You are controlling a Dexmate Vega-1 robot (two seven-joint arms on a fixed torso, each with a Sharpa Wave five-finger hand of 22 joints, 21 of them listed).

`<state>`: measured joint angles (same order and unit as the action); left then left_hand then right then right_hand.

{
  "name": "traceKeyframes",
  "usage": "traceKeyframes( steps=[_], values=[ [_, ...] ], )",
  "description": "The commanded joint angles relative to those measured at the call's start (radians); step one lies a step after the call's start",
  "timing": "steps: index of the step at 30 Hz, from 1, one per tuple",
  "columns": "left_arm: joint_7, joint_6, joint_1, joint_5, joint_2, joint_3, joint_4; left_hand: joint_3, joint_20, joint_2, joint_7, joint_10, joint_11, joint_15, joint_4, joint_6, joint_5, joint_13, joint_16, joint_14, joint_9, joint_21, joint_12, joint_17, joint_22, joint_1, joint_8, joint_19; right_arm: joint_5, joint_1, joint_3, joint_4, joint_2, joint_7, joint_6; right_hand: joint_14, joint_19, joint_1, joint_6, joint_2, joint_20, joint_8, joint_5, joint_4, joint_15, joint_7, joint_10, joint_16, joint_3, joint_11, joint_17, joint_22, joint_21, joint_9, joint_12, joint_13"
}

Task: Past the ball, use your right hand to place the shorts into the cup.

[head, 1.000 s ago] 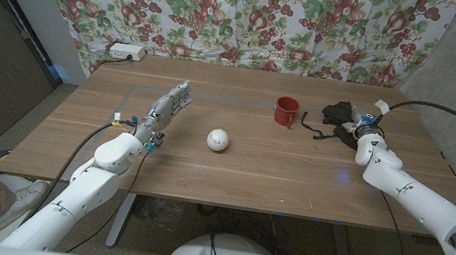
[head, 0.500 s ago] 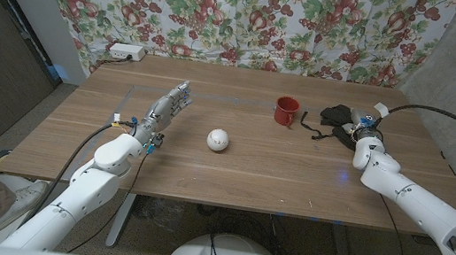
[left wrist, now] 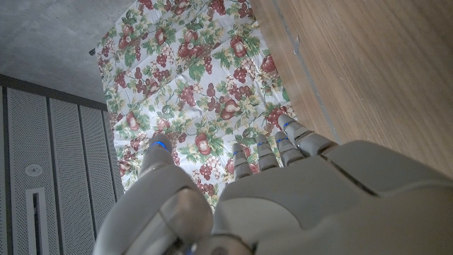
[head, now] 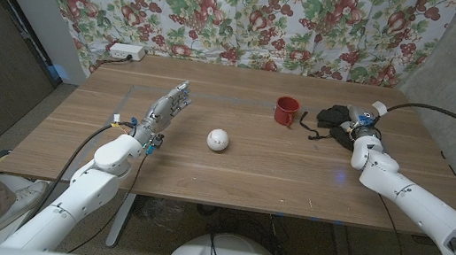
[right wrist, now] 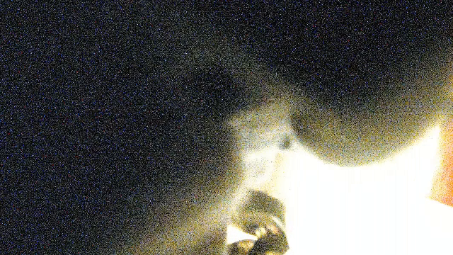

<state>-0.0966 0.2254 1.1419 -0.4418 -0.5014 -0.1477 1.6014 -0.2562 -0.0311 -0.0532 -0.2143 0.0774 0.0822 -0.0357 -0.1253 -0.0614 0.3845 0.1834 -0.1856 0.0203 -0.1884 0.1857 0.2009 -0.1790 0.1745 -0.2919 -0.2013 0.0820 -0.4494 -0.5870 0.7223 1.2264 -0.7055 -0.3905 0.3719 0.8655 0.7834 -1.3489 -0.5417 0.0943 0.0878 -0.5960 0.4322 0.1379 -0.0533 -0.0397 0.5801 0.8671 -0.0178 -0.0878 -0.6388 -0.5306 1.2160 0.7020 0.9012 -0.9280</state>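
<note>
Right hand (head: 357, 121) has crept a little toward the cup side since the earlier frames, and the shorts (head: 331, 116) look slightly bunched and dragged with it; left hand unchanged. Right hand sits on the right end of the dark shorts, at the far right of the desk (head: 249, 171), fingers buried in the cloth, so cannot tell if it actually grips or just presses; right wrist view is dark blur, no help. Shorts lie as a crumpled heap with a strap trailing out toward the red cup (head: 285, 110). Cup stands upright just beside that strap, to the robot's left of the hand, so the carry is a short sideways run. Ball (head: 217, 139) lies further left and nearer the robot, off that line. Left hand (head: 168, 107) is released, fingers extended, well apart.
</note>
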Motion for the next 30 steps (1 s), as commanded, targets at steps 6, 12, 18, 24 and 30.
traceKeyframes(
  steps=[6, 12, 18, 24, 30],
  values=[
    [-0.008, 0.008, -0.009, -0.006, 0.007, -0.002, -0.016, -0.004, -0.054, -0.001, -0.004, 0.009, 0.001, -0.049, 0.005, 0.008, -0.003, 0.006, -0.004, 0.0, -0.001, 0.01, 0.003, -0.003, 0.002, 0.005, 0.006, 0.005, -0.06, -0.005, -0.014, 0.111, -0.04, 0.026, 0.018, 0.074, -0.001, -0.081, -0.02, 0.038, 0.126, -0.054, -0.012, 0.004, -0.174, 0.003, 0.077, 0.041, -0.003, -0.049, -0.053, 0.02, 0.052, 0.075, 0.01, -0.014],
    [-0.016, 0.011, -0.016, -0.007, 0.008, -0.002, -0.026, -0.004, -0.054, 0.0, -0.005, 0.01, -0.001, -0.049, 0.005, 0.006, -0.004, 0.006, -0.003, 0.0, -0.001, 0.01, 0.003, -0.003, 0.002, 0.006, 0.006, 0.005, -0.084, -0.009, -0.023, 0.145, -0.049, 0.038, 0.044, 0.072, -0.012, -0.087, -0.014, 0.036, 0.126, -0.071, -0.021, 0.002, -0.174, 0.001, 0.079, 0.05, -0.003, -0.046, -0.05, 0.031, 0.076, 0.106, 0.013, -0.027],
    [-0.015, 0.021, -0.023, -0.005, 0.014, -0.004, -0.035, -0.004, -0.054, 0.0, -0.005, 0.009, 0.0, -0.049, 0.005, 0.005, -0.004, 0.006, -0.003, -0.001, -0.001, 0.01, 0.003, -0.002, 0.002, 0.006, 0.005, 0.005, -0.106, -0.014, -0.033, 0.178, -0.049, 0.045, 0.084, 0.076, -0.02, -0.077, -0.045, 0.035, 0.124, -0.079, -0.029, -0.008, -0.173, 0.002, 0.098, 0.064, 0.002, -0.043, -0.047, 0.045, 0.103, 0.098, 0.014, -0.026],
    [-0.012, 0.014, -0.02, -0.004, 0.012, -0.003, -0.03, -0.004, -0.054, 0.001, -0.005, 0.01, 0.001, -0.049, 0.005, 0.004, -0.005, 0.006, -0.003, 0.0, -0.001, 0.01, 0.003, -0.002, 0.002, 0.006, 0.005, 0.005, -0.107, -0.02, -0.046, 0.217, -0.064, 0.073, 0.091, 0.077, -0.024, -0.077, -0.049, 0.034, 0.123, -0.082, -0.032, -0.008, -0.173, 0.006, 0.108, 0.068, 0.002, -0.043, -0.043, 0.056, 0.117, 0.1, 0.019, -0.033],
    [-0.013, 0.012, -0.021, -0.004, 0.011, -0.004, -0.029, -0.004, -0.053, 0.002, -0.005, 0.011, 0.001, -0.05, 0.005, 0.003, -0.005, 0.006, -0.003, 0.0, -0.001, 0.01, 0.003, -0.002, 0.002, 0.006, 0.004, 0.005, -0.125, -0.023, -0.049, 0.259, -0.077, 0.105, 0.108, 0.079, -0.03, -0.077, -0.051, 0.034, 0.122, -0.081, -0.034, -0.008, -0.174, 0.007, 0.111, 0.073, 0.001, -0.044, -0.042, 0.066, 0.129, 0.095, 0.017, -0.034]
  ],
)
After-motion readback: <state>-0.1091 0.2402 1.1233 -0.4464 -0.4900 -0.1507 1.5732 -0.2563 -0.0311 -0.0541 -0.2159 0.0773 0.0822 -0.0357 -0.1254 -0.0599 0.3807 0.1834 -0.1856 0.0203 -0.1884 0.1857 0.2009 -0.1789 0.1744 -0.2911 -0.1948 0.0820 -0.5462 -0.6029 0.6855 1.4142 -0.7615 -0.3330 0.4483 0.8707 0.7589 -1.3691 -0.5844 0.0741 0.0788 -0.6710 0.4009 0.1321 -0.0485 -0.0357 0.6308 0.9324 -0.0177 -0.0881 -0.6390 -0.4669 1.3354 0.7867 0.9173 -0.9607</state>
